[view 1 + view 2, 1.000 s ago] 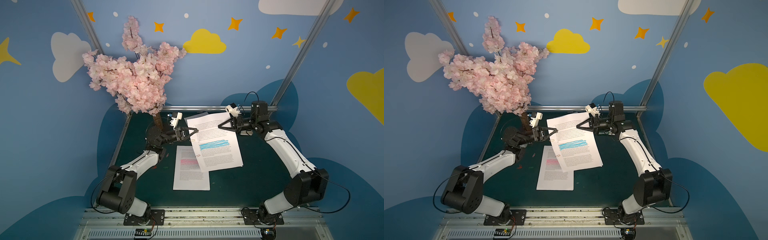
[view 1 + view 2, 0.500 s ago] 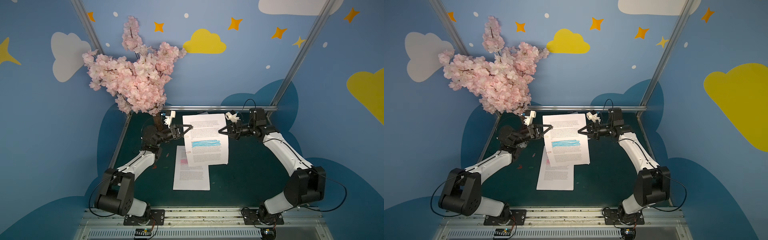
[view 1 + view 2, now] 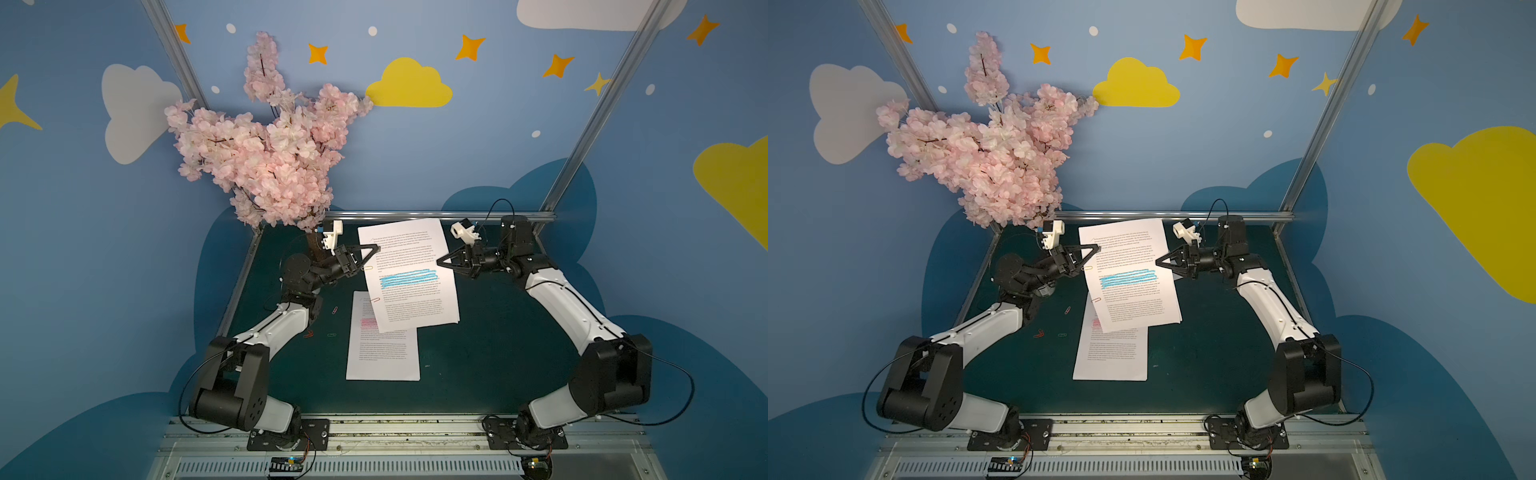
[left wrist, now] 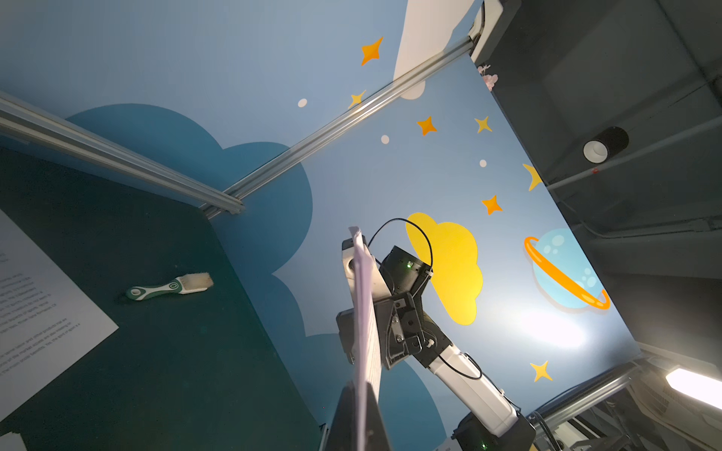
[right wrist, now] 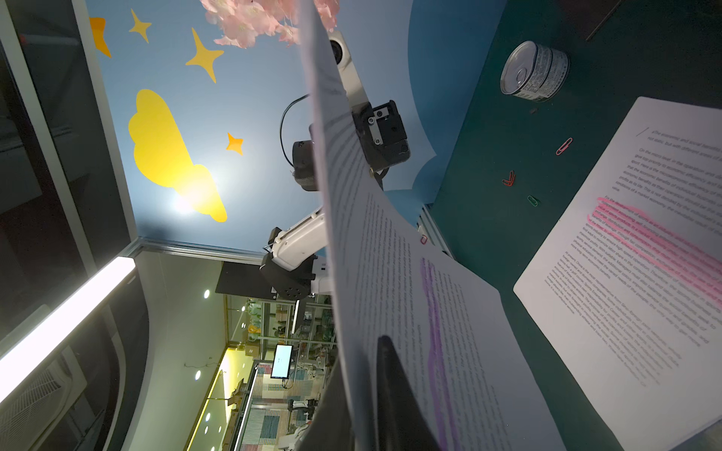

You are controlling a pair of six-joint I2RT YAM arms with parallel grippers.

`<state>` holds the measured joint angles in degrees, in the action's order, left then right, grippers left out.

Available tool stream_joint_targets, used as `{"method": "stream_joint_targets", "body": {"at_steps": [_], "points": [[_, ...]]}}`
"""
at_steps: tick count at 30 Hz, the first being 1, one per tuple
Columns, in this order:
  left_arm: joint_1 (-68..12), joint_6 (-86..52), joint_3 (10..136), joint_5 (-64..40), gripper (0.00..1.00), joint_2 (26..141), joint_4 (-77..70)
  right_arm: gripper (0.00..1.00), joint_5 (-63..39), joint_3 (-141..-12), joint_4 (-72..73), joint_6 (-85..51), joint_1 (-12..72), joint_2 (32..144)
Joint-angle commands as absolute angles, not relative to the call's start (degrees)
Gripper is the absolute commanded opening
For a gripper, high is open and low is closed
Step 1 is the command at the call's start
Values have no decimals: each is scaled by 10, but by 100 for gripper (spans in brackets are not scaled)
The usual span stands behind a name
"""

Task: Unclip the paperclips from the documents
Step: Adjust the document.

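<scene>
The raised pages (image 3: 409, 274), pinched between left jaws and right jaws, have slid left. Near, a pink-band page (image 3: 382, 353) lies flat on the bench (image 3: 498, 353), loose paperclips (image 3: 308, 333) beside it. Only wrist views show a tin (image 5: 533, 72) and brush (image 4: 172, 288).

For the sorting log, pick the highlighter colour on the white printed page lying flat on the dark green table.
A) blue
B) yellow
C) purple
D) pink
D: the white printed page lying flat on the dark green table bears a pink band; blue marks the raised white sheets.
</scene>
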<state>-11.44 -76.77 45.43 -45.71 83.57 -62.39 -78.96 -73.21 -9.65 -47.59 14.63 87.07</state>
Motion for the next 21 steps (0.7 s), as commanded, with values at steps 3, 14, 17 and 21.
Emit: {"method": "stream_joint_targets", "body": {"at_steps": [3,14,17,21], "points": [[-104,-775,456,-421,3,836,-651,13,-800,-714,-72,-489,151,848],[-113,-774,469,-462,26,842,-618,0,-788,-728,-62,-494,153,840],[-113,-777,464,-473,37,838,-612,0,-787,-733,-63,-494,150,839],[-111,-774,453,-487,38,826,-598,0,-784,-735,-64,-493,141,837]]}}
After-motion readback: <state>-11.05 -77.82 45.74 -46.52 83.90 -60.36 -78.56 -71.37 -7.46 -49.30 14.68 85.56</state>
